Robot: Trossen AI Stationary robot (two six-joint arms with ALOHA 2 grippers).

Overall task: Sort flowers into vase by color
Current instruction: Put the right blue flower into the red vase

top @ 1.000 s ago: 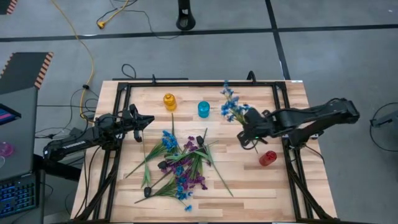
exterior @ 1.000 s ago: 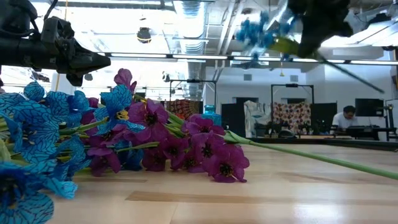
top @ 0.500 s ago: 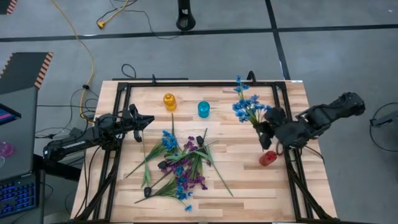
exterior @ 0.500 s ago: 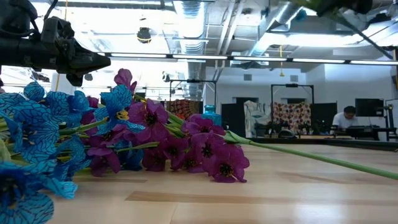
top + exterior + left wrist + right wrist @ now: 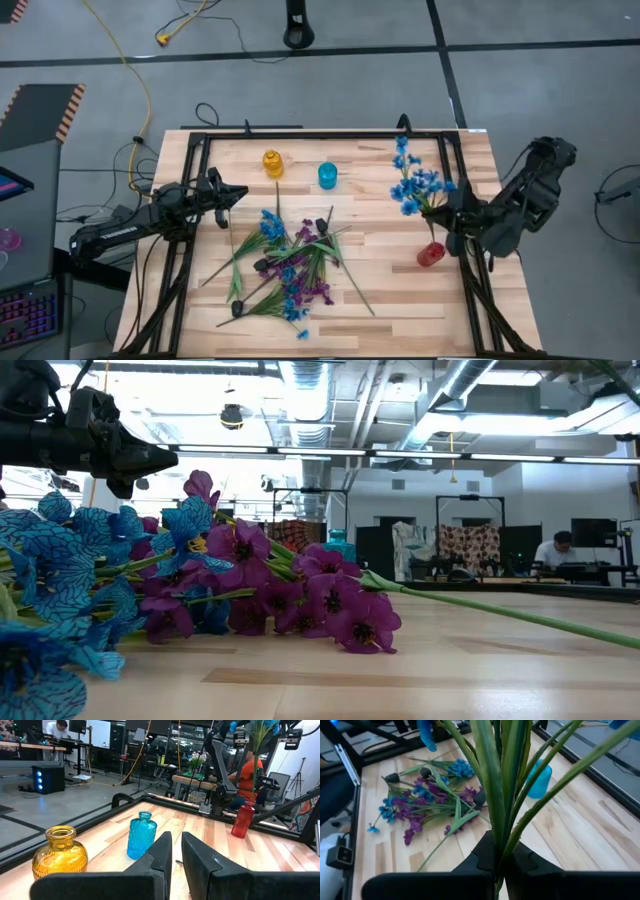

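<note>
Blue sprig over the red vase, none sorted yet.
Right gripper (image 5: 496, 857) pinches blue sprig (image 5: 416, 187) above red vase (image 5: 430, 255); left gripper (image 5: 237, 193) pressed together, idle; pile (image 5: 287, 265) waits.

no readable text, labels or numbers anywhere.

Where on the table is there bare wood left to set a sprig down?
Bare wood lies between the flower pile and the red vase, and along the near edge below that vase. The strip between the blue vase and the held blue sprig is also free. The left-centre, around the pile, is crowded.
</note>
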